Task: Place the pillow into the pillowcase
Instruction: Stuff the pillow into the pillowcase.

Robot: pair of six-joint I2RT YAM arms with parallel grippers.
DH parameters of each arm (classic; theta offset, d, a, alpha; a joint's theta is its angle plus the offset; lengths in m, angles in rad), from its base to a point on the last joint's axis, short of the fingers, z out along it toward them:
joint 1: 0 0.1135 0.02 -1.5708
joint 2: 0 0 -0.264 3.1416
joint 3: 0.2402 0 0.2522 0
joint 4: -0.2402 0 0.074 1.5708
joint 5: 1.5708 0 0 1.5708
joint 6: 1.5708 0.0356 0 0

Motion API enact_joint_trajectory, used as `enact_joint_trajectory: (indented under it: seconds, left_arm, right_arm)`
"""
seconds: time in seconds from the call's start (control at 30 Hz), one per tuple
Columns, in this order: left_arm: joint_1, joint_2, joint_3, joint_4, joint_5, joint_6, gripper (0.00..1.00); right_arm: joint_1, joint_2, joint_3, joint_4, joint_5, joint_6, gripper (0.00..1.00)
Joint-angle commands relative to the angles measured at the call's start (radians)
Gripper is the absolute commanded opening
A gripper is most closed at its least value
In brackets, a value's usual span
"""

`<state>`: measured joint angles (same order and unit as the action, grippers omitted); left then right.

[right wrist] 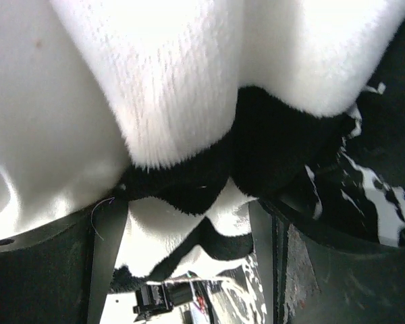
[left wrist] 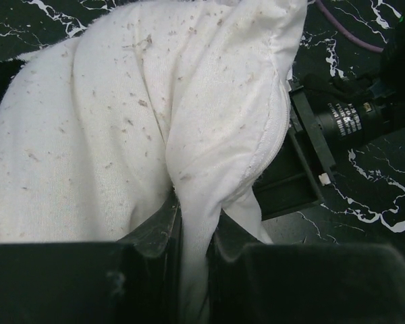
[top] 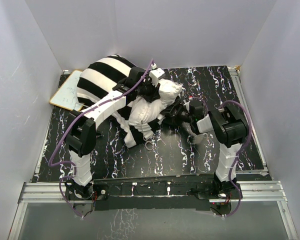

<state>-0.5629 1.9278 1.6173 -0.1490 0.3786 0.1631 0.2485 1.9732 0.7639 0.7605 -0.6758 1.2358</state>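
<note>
- Up at the far left of the black marbled table, we've got the pillowcase heaped in a striped mound, with its near edge trailing toward the middle.
- Right against it sits the pillow, bunched up at centre table. How much of it lies inside the case, we cannot tell.
- Over to the left gripper: its jaws are clamped tight on a pinched fold of the pillow's white cloth, and we can see lint all over that fabric.
- Now the right gripper: its jaws are spread wide, with a black-and-white fold of pillowcase lying between the fingers. Whether they press on it, we cannot tell.
- Off at the left edge, a small whiteboard pokes out from under the striped cloth.
</note>
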Motion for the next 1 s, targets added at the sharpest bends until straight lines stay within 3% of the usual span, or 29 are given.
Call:
enact_joint_trajectory:
  seconds: [0.0,0.1,0.27,0.33,0.43,0.47,0.73,0.97]
  left_arm:
    - [0.038,-0.101,0.057,0.039,-0.004,-0.011,0.0]
    - [0.038,-0.104,0.055,0.04,0.002,-0.017,0.0]
    - [0.038,-0.115,0.051,0.023,-0.007,-0.001,0.0]
    - [0.037,-0.12,0.038,0.017,-0.016,0.012,0.0]
    - [0.038,-0.122,0.021,0.008,-0.038,0.033,0.0]
    - [0.038,-0.122,0.016,0.003,-0.048,0.044,0.0]
    - [0.062,-0.088,-0.007,0.009,-0.069,0.066,0.0]
    - [0.068,-0.054,-0.025,-0.002,-0.032,0.087,0.0]
  right_arm:
    - [0.029,0.054,0.085,0.125,0.052,0.071,0.75]
    - [0.041,0.121,0.128,0.137,0.059,0.098,0.71]
    - [0.029,0.198,0.139,0.36,-0.092,0.161,0.1]
    - [0.018,0.2,0.125,0.536,-0.16,0.2,0.08]
    - [0.011,0.188,0.117,0.934,-0.258,0.309,0.08]
    - [0.011,0.166,0.119,0.976,-0.281,0.33,0.08]
    - [0.012,-0.061,0.109,1.065,-0.314,0.41,0.08]
    - [0.016,-0.101,0.153,1.066,-0.293,0.442,0.08]
